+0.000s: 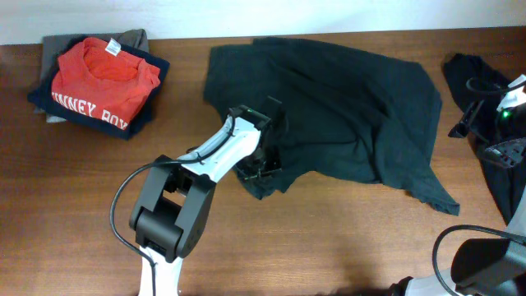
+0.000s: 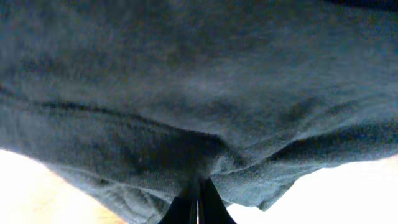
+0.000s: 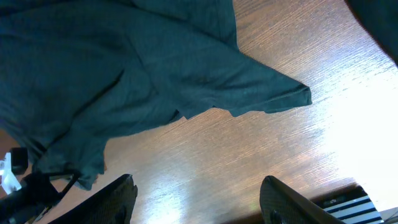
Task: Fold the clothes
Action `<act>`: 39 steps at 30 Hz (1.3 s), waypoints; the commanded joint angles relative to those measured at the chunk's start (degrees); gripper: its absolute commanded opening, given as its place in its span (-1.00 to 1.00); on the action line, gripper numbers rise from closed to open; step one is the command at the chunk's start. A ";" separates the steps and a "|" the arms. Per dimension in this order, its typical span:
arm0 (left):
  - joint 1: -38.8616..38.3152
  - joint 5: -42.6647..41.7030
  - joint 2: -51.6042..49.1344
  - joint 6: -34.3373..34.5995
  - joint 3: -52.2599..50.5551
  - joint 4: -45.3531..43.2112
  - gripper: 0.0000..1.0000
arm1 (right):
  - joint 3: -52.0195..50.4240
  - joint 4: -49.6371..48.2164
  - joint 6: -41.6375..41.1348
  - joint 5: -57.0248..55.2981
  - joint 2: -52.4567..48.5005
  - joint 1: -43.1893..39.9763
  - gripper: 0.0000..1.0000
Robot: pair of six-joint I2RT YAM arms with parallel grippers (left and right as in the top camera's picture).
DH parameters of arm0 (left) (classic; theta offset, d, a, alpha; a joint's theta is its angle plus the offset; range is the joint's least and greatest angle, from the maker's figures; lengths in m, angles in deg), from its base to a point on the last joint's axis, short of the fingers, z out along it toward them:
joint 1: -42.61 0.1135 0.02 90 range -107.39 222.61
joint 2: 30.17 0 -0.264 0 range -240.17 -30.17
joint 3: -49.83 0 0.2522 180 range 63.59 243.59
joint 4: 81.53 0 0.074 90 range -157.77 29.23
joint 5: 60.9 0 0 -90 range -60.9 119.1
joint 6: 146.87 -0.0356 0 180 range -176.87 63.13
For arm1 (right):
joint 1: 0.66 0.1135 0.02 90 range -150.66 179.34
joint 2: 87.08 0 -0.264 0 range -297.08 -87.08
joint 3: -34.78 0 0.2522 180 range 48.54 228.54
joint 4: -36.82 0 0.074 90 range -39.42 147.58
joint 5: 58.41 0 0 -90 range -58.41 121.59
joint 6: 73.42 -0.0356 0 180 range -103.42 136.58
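A dark teal shirt lies spread and rumpled across the middle of the wooden table. My left gripper is at its near left edge, shut on a bunch of the fabric; the left wrist view shows the closed fingertips pinching the cloth. The shirt's lower right corner shows in the right wrist view. My right gripper is open and empty above bare table, at the far right side of the overhead view.
A folded stack with a red shirt on top sits at the back left. Another dark garment lies at the right edge under my right arm. Bare wood runs along the front.
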 commanded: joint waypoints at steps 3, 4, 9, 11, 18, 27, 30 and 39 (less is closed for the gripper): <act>2.23 4.85 1.53 0.17 -0.15 6.25 -0.97 | 0.00 0.17 0.24 -0.87 0.44 0.28 0.36; 2.93 6.97 3.56 0.22 -0.15 9.31 -0.97 | 0.00 0.17 0.24 -0.87 0.44 0.28 0.36; 3.63 9.81 9.75 0.17 -0.15 14.62 -0.97 | 0.00 0.26 0.22 -0.87 0.44 0.28 0.36; 3.72 11.17 12.13 0.17 -0.15 16.52 -0.97 | 0.00 0.61 0.24 -0.87 0.44 0.28 0.36; 3.69 13.22 15.87 0.15 -0.17 22.36 -0.98 | 0.00 2.16 0.24 -0.87 0.44 0.33 0.35; 2.80 12.70 16.65 0.87 -8.72 23.43 -0.98 | 0.00 4.52 0.68 -0.90 0.46 0.33 0.27; 1.25 8.79 18.03 0.85 -13.84 20.15 -0.98 | 0.00 4.52 0.66 -0.87 0.46 0.33 0.27; -12.22 5.03 22.14 7.96 -20.04 13.46 -0.97 | 0.00 4.52 0.66 -0.87 0.46 0.33 0.27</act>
